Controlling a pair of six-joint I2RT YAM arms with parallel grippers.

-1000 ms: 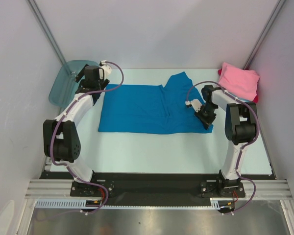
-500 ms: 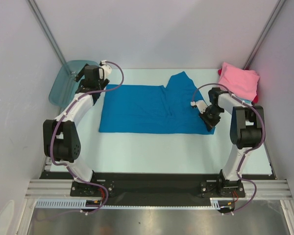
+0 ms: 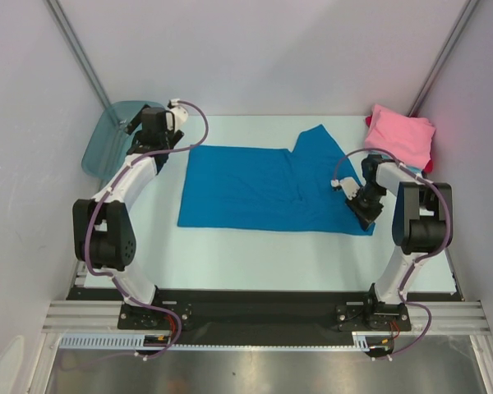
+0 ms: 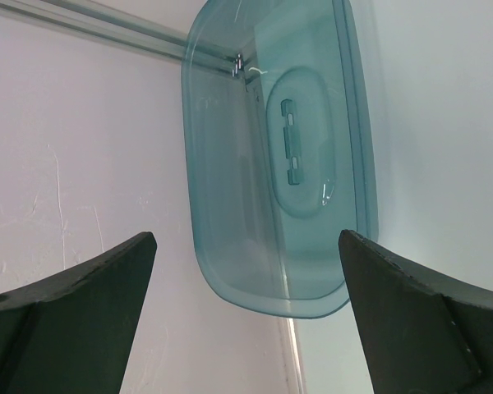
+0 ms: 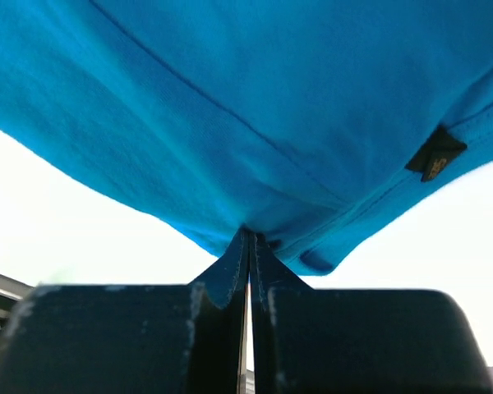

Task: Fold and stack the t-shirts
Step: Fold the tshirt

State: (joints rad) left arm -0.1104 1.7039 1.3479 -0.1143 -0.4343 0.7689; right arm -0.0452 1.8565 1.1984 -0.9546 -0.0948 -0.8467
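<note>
At the far left corner a translucent teal tub (image 3: 107, 139) is leaning against the wall, and the left pincer (image 3: 154, 125) is hanging just in front of it, jaws spread wide with nothing between them, well apart from any cloth. Across the middle of the pale desk (image 3: 255, 254) the bright blue t-shirt (image 3: 255, 185) is lying flat, folded in half lengthwise. Its long axis is running left to right, with a straight edge facing the left arm and one sleeve (image 3: 316, 138) poking toward the far wall near the right end, so the shoulders are judged to be pointing right. The right pincer (image 3: 364, 210) is clenching the shirt's near right corner, jaws pressed tight on a pinch of blue cloth that is bunching between them in the wrist view. In the far right corner the pink t-shirt (image 3: 403, 135) is sitting folded with a sliver of red (image 3: 430, 167) showing beneath it, suggesting a stack already under way. By that reading the job is looking partly done: at least one shirt is folded and put by, while the blue one is showing one fold so far and is waiting to be folded further and carried onto the pile
</note>
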